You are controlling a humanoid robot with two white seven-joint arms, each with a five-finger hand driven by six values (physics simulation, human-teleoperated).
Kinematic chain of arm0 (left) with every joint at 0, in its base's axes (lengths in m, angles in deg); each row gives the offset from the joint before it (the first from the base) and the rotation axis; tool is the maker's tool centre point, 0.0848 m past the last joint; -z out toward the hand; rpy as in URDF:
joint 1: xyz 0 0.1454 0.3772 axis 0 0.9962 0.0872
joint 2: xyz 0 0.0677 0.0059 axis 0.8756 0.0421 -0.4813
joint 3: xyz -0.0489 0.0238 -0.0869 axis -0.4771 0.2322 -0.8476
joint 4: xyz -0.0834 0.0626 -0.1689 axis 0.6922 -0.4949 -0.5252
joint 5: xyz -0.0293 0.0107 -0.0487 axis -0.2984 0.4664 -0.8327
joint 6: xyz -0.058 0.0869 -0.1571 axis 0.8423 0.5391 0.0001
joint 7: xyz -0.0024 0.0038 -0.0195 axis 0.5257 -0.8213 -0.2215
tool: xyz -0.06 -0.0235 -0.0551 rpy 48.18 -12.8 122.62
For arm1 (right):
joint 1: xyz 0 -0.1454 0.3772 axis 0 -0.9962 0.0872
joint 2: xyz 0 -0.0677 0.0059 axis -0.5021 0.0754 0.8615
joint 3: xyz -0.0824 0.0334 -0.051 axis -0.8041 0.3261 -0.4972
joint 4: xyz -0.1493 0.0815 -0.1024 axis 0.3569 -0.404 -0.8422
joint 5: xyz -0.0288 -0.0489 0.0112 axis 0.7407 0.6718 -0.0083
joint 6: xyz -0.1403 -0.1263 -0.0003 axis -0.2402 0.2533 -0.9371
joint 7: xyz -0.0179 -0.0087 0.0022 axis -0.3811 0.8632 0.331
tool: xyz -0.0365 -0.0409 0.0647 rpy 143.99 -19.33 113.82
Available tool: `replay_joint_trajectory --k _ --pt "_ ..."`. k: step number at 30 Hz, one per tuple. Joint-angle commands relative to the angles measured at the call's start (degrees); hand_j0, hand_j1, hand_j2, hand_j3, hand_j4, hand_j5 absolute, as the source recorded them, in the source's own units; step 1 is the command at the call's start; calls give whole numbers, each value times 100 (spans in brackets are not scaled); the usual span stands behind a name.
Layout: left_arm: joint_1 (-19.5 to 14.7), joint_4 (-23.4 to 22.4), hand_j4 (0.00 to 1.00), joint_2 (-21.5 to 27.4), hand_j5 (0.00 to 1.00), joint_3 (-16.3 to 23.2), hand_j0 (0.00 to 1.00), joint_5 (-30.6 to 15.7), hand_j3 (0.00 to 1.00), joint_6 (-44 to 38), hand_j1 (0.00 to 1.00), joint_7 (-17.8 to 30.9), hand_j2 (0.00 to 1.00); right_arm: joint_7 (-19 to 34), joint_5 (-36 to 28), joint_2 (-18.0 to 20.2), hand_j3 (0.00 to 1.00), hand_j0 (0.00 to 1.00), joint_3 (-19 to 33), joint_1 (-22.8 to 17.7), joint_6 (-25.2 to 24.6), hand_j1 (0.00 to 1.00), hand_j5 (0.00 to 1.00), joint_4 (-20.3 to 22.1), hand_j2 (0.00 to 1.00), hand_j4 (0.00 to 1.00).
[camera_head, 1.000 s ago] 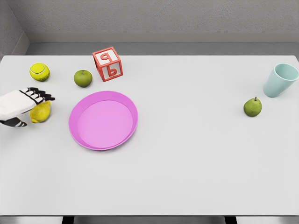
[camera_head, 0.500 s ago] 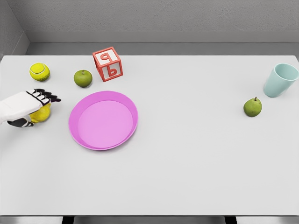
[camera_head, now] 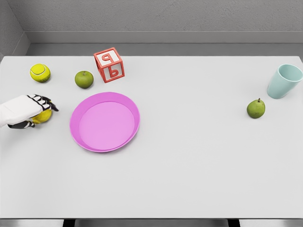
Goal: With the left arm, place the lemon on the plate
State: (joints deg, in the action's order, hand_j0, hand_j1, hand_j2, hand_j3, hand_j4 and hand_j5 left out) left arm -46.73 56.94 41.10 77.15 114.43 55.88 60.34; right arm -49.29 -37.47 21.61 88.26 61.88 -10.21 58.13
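Left hand (camera_head: 28, 110) seemingly curls around the mostly hidden yellow lemon (camera_head: 43, 116), left of the pink plate (camera_head: 104, 121).

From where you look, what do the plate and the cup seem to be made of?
The plate looks like plastic: uniform pink with a smooth matte finish and a thin raised rim. The cup also looks like plastic or perhaps glazed ceramic: plain pale teal, smooth, no pattern. A render leaves this open.

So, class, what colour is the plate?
Pink, tending to magenta; the plate shows clearly in the head view.
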Motion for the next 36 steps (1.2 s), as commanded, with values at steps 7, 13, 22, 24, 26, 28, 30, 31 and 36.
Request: replay_joint_trajectory --k 7,13,22,24,26,28,30,31,36 --pt "-26 37 70 28 70 -61 70 -173 70 -5 70 -29 70 -6 -1 0 100 100 0 0 0 100 100 -2 100 100" --pt "-114 168 70 20 70 -79 70 -375 70 -5 70 -38 70 3 -1 0 100 100 0 0 0 100 100 -2 100 100" --pt "-106 924 70 -33 70 -9 70 -551 70 -5 70 -29 70 2 -1 0 100 100 0 0 0 100 100 -2 100 100" --pt "-105 1091 71 -33 71 0 71 -551 71 -5 71 -29 71 3 -1 0 100 100 0 0 0 100 100 -2 100 100" --pt "-105 1232 71 -42 71 0 71 -586 71 -5 71 -29 71 -6 -1 0 100 100 0 0 0 100 100 -2 100 100" --pt "-97 1311 71 -42 71 0 71 -604 71 -5 71 -29 71 3 -1 0 100 100 0 0 0 100 100 -2 100 100" --pt "-88 1496 71 -42 71 9 71 -639 71 -5 71 -29 71 3 -1 0 100 100 0 0 0 100 100 -2 100 100" --pt "-44 1697 71 -42 71 18 71 -691 71 -5 71 -29 71 2 -1 0 100 100 0 0 0 100 100 -2 100 100" --pt "-35 1856 71 -297 71 106 71 -700 71 -5 71 -20 71 3 -1 0 100 100 0 0 0 100 100 -2 100 100"
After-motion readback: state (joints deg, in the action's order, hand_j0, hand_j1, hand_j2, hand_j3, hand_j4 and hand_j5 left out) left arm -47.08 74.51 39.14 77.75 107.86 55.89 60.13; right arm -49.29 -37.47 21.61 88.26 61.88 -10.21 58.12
